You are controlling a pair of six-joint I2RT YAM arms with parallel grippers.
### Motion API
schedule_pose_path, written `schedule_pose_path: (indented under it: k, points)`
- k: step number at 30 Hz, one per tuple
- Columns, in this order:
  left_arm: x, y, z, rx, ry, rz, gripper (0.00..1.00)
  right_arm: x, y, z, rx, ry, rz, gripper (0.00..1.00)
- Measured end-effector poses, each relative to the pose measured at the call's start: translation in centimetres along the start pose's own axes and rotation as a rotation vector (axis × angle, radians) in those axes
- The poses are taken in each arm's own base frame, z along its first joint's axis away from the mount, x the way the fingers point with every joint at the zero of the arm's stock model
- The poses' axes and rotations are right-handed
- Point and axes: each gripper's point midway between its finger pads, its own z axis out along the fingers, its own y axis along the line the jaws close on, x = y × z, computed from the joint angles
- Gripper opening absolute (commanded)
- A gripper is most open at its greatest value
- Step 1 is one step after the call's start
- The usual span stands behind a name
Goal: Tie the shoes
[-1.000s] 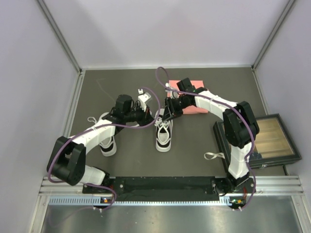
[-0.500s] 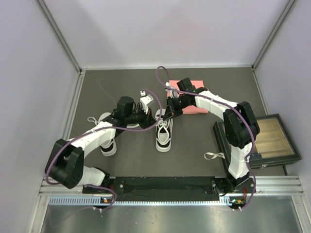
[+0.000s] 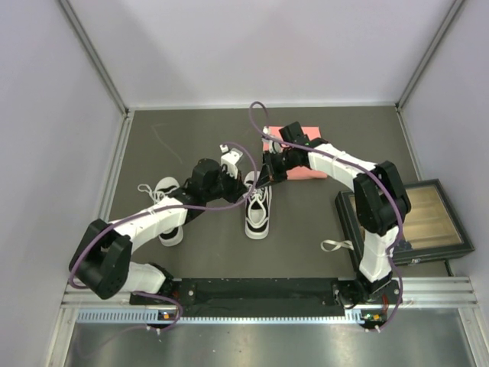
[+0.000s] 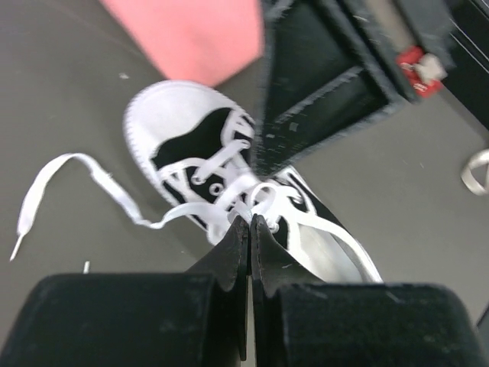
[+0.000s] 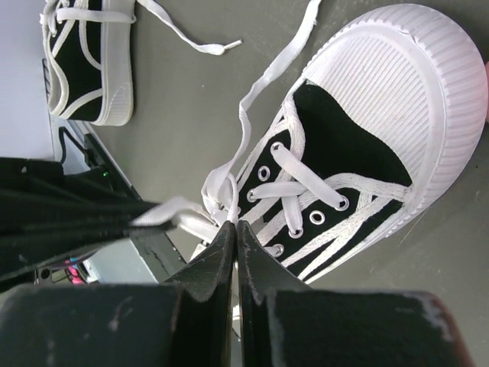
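Two small white sneakers with black panels lie on the dark mat. One shoe [image 3: 257, 212] is in the middle, the other shoe [image 3: 168, 216] at the left, partly under my left arm. My left gripper [image 3: 243, 186] is shut on a lace loop of the middle shoe [image 4: 229, 176], pinched at its tips [image 4: 250, 219]. My right gripper [image 3: 265, 177] is shut on another loop of the same shoe's lace [image 5: 229, 200], right above the eyelets [image 5: 306, 191]. The two grippers meet over the shoe's tongue. The left shoe [image 5: 84, 53] shows with loose laces.
A pink cloth [image 3: 302, 153] lies behind the middle shoe, under my right arm. A dark framed box [image 3: 416, 222] stands at the right edge. A loose white strap [image 3: 334, 245] lies near it. White walls close the back and sides.
My left gripper has stayed almost in place at the middle shoe's laces, close to my right gripper. My right gripper has stayed almost in place.
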Motion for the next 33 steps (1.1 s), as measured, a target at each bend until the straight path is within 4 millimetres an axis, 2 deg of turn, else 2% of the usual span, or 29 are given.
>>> schedule_pose_path:
  k: [4,7,16,20,24,26,33]
  points:
    - [-0.3,0.9,0.0,-0.067,-0.036,-0.052,0.0,0.2,0.0,-0.1,0.0,-0.002,0.011,0.0]
    - [-0.7,0.8,0.2,-0.087,-0.071,-0.073,0.0,0.1,0.0,0.0,-0.001,-0.006,0.016,0.0]
    - [-0.9,-2.4,1.0,-0.047,-0.11,-0.04,0.0,0.0,-0.1,-0.1,-0.001,-0.013,0.06,0.0]
    - [-0.4,-3.4,1.3,-0.036,-0.108,-0.023,0.0,0.0,-0.1,-0.1,0.0,-0.014,0.069,0.0]
    - [1.1,-3.1,2.0,-0.059,-0.077,-0.023,0.0,0.1,-0.2,-0.1,-0.002,-0.016,0.071,0.0]
    - [2.1,-2.2,2.3,-0.101,-0.057,-0.028,0.0,0.2,-0.3,-0.1,-0.002,-0.018,0.076,0.0]
    - [3.2,-1.2,3.0,-0.15,-0.029,-0.064,0.0,0.1,0.0,-0.6,-0.007,-0.028,0.071,0.0]
